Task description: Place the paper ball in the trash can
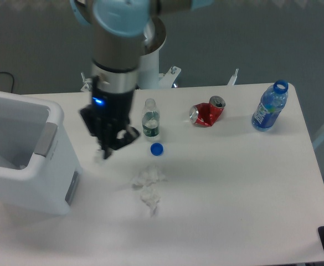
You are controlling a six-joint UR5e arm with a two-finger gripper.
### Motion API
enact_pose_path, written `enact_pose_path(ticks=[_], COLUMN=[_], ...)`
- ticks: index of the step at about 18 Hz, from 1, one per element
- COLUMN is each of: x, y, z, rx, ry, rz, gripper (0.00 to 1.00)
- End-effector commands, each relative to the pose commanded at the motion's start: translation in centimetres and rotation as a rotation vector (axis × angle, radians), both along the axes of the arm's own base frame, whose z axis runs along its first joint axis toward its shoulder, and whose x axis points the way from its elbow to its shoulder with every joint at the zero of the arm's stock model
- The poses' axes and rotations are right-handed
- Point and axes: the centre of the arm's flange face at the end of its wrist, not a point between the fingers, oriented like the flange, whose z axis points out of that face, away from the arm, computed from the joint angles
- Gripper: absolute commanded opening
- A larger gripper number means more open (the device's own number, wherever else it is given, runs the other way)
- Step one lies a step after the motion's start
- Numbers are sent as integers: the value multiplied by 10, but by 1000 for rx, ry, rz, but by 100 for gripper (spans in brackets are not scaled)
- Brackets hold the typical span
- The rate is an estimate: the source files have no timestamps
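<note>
Grey floor behind, white matte desk in front, lit flat. Trash can sits at the left edge of the desk: boxy white plastic, rounded corners, thick rim, grey side panel; its mouth is open upward, so a drop from above should do. Pincer is low over the desk just right of the bin, fingers pointing down. A small white scrap shows at the fingertips, likely the paper ball, compact and crumpled; it lies near the left edge, close beside the bin wall. Blur and white-on-white: I cannot tell whether the fingers are apart or clamped on it, nor whether it is touching the desk. Two looser crumpled tissue pieces lie toward the desk's middle, ragged and soft, well apart from the fingers. Blue bottle cap lies just beside a small clear bottle, upright. Crushed red can lies on its side toward the back edge, metal dented. Blue water bottle stands capped near the back right corner. Judgement: grasp stage; lift and carry left remain.
</note>
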Motion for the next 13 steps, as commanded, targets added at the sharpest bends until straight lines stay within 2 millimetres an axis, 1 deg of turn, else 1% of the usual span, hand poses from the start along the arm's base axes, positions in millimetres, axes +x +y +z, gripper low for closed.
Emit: enact_pose_path(ticks=[2, 5, 7, 9, 10, 11, 12, 13], x=[27, 59, 74, 84, 88, 92, 93, 96], y=[2, 9, 12, 15, 15, 15, 15, 16], z=[7, 9, 4, -6, -10, -11, -10, -9], rx=[8, 12, 5, -10, -13, -9, -5, -1], ry=[-6, -5, -10, -18, -28, -41, -46, -45], rz=[-18, -71, -97, -121, -131, -139, -146, -156], gripper=[5, 13, 27, 39, 48, 63, 84, 100])
